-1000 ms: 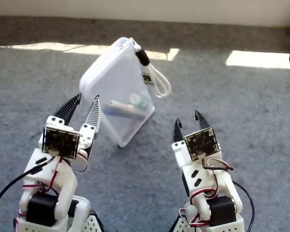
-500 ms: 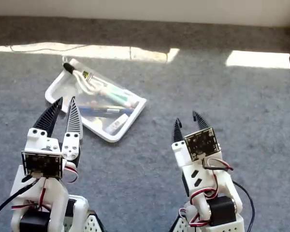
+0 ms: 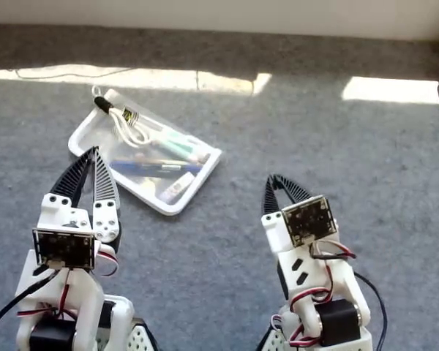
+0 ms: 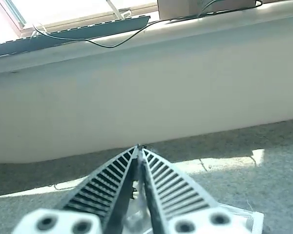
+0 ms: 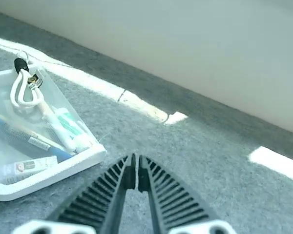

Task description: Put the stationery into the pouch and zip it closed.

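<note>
Pouch [image 3: 157,164] lies flat just beyond the closed left pincer [image 3: 95,152].

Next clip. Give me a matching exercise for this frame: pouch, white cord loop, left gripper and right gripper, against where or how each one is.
Things:
1. pouch
2. white cord loop
3. left gripper
4. right gripper

Places and states:
A. shut, above bare carpet, apart from the pouch
B. flat on the carpet, stationery inside
C. shut, tips at the pouch's near edge
D. lying on the pouch at its far corner

Pairs: 1-B; 2-D; 3-C; 4-A
</note>
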`<state>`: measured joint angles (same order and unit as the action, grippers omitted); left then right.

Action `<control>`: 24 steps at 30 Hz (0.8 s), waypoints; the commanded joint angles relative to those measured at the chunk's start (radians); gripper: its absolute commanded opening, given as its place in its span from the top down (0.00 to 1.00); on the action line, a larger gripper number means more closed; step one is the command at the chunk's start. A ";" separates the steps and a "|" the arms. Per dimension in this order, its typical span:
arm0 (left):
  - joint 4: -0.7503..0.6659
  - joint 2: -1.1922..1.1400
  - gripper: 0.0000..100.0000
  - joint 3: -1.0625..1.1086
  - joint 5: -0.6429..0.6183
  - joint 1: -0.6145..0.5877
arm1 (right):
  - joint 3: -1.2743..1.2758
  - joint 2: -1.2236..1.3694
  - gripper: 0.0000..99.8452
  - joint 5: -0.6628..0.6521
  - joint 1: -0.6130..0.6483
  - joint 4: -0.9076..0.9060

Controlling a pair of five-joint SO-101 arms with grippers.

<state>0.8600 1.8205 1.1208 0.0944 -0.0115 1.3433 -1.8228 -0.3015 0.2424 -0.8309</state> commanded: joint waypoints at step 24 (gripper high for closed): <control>0.003 -0.001 0.99 0.522 -0.003 -0.027 | 0.417 -0.013 0.99 0.287 -0.025 0.035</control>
<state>0.8600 1.8098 1.6256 0.0944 -0.0299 1.6701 -1.8182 -0.0269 0.2302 -0.8263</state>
